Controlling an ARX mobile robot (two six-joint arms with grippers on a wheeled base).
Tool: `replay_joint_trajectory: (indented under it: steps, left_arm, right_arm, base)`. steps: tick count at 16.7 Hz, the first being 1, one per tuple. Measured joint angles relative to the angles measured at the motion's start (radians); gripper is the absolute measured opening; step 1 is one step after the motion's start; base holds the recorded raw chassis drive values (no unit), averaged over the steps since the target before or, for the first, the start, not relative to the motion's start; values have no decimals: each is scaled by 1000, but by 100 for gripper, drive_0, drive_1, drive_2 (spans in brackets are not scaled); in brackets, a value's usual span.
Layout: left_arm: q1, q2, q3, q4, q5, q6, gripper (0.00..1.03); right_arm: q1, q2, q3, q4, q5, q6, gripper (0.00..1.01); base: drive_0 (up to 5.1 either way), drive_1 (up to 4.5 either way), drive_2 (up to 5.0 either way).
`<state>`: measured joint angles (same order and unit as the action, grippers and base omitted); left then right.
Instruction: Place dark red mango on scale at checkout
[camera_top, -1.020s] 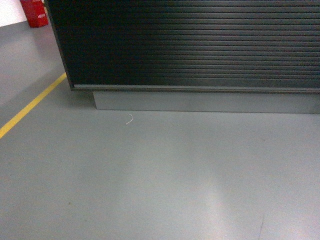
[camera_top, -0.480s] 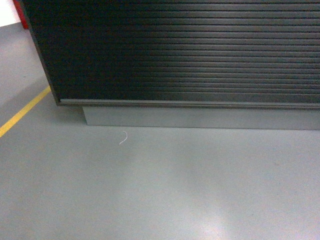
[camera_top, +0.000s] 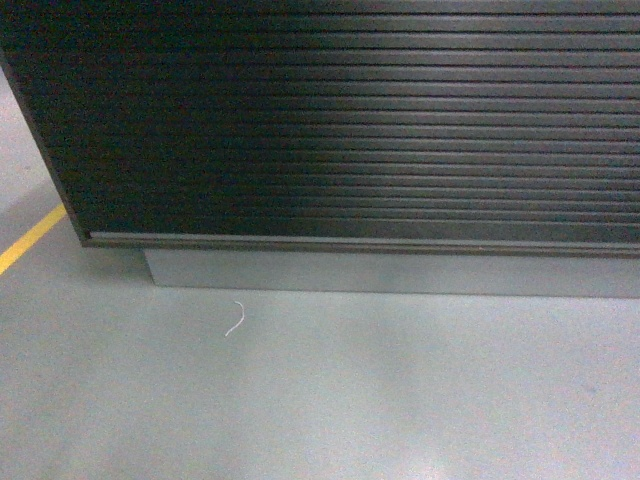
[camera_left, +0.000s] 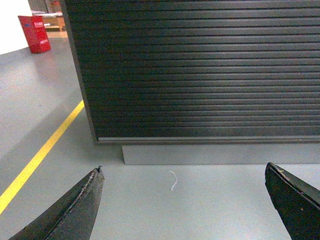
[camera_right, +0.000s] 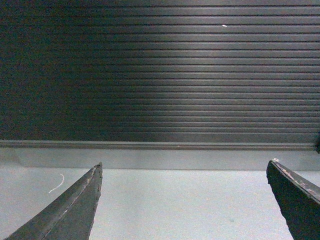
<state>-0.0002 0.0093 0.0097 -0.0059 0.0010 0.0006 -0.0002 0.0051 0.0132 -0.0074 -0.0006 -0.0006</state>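
The checkout fills the upper head view: a dark front of horizontal ribbed slats on a grey base. The same slatted front shows in the left wrist view and the right wrist view. Its top is out of view, and so are the scale and the dark red mango. My left gripper is open over bare grey floor, with nothing between its fingers. The right gripper is open too, empty, facing the counter base. Neither gripper shows in the head view.
A small white scrap of string lies on the grey floor before the base. A yellow floor line runs along the counter's left side. A red crate stands far off at the left.
The counter front has grown larger and slid down and left in the head view; the red crate has left that view. The white scrap has shifted lower.
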Motion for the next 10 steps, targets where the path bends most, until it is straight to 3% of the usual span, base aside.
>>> replay_joint_trajectory:
  steps: [10]
  left_arm:
    - [0,0,0,1,-2,0,98]
  right_arm:
    - [0,0,0,4,0,0,98]
  base:
    - [11,432,-410]
